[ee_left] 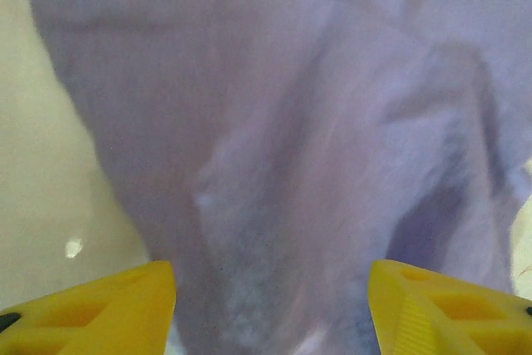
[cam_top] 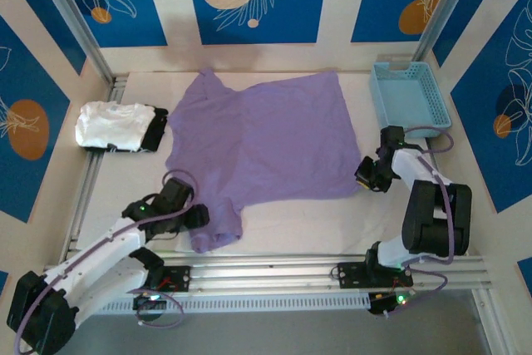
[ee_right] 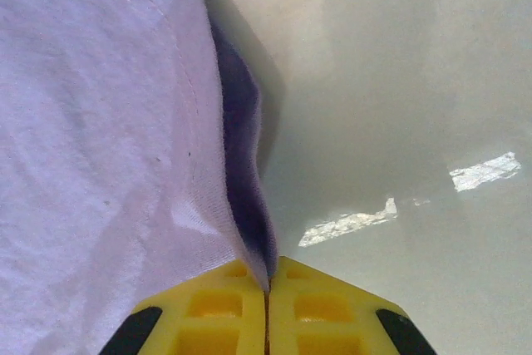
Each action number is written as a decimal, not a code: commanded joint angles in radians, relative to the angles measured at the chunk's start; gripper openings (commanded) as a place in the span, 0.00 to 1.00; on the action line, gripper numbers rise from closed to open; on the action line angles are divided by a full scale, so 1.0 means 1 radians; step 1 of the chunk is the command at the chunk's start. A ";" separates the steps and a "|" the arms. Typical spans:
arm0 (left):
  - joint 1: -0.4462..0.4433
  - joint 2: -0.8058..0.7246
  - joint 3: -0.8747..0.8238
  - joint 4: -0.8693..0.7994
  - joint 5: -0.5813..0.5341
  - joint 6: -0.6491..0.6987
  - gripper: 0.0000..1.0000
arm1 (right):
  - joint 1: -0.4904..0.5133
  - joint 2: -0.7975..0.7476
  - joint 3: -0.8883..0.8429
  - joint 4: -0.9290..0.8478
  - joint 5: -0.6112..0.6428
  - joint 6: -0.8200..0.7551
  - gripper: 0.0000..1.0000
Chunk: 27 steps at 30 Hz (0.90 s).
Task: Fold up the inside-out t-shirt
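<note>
The inside-out t-shirt [cam_top: 266, 135], lavender and short-sleeved, lies spread on the white table with a sleeve bunched at its near left. My left gripper [cam_top: 195, 215] is moving just over that bunched sleeve. In the left wrist view its yellow fingers [ee_left: 108, 305] stand apart, and the left gripper [ee_left: 272, 288] is open with rumpled t-shirt [ee_left: 283, 147] cloth between and beyond them. My right gripper [cam_top: 366, 176] is at the shirt's near right corner. In the right wrist view the right gripper [ee_right: 268, 284] is shut on the t-shirt [ee_right: 100, 147] hem, whose edge rises from the table into the jaws.
A folded white garment [cam_top: 108, 125] with a black one [cam_top: 155, 129] against it lies at the left edge. A light blue basket [cam_top: 409, 97] stands at the back right. Aluminium rails [cam_top: 274, 276] run along the near edge by the arm bases.
</note>
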 commanded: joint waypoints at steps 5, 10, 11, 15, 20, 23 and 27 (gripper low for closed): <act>-0.168 -0.068 -0.030 -0.190 -0.033 -0.232 0.52 | 0.007 -0.026 -0.016 0.017 -0.046 -0.009 0.07; -0.218 -0.071 -0.049 -0.195 -0.020 -0.262 0.39 | 0.005 -0.025 -0.019 0.024 -0.057 -0.012 0.06; -0.219 -0.066 -0.054 -0.184 -0.019 -0.257 0.36 | 0.005 -0.026 -0.021 0.024 -0.056 -0.011 0.06; -0.219 -0.036 -0.053 -0.145 -0.010 -0.244 0.23 | 0.005 -0.039 -0.027 0.021 -0.048 -0.011 0.06; -0.219 -0.076 -0.009 -0.194 -0.060 -0.232 0.00 | -0.001 -0.056 -0.034 0.017 -0.036 -0.012 0.06; -0.199 -0.149 0.059 -0.247 -0.097 -0.221 0.00 | -0.015 -0.080 -0.036 0.026 -0.047 -0.023 0.06; -0.061 -0.197 0.176 -0.241 -0.073 -0.128 0.00 | -0.066 -0.094 -0.009 0.040 -0.116 -0.032 0.06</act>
